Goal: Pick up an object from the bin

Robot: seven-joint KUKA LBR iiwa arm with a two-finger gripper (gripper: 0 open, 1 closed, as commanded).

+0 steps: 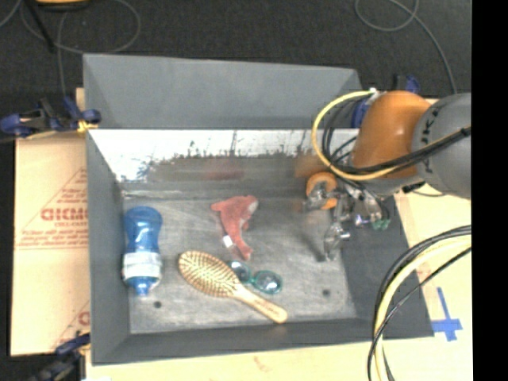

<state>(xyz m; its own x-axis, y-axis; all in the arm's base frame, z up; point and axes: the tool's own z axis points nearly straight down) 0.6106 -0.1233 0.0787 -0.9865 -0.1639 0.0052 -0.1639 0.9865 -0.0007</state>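
My gripper (333,241) hangs low over the bare floor at the bin's right side, with no loose thing directly beneath it. Nearest to it lies a small teal see-through piece (262,279), down and to the left, touching the handle of a wooden hairbrush (219,279) that lies slantwise along the front of the bin, bristles up. A crumpled red-pink thing (236,221) rests in the middle of the bin, well left of the gripper.
A blue plastic bottle (142,248) with a pale label lies lengthwise against the left wall. The arm with its orange cover and looped cables comes in over the right rim. The right wall stands close behind the gripper.
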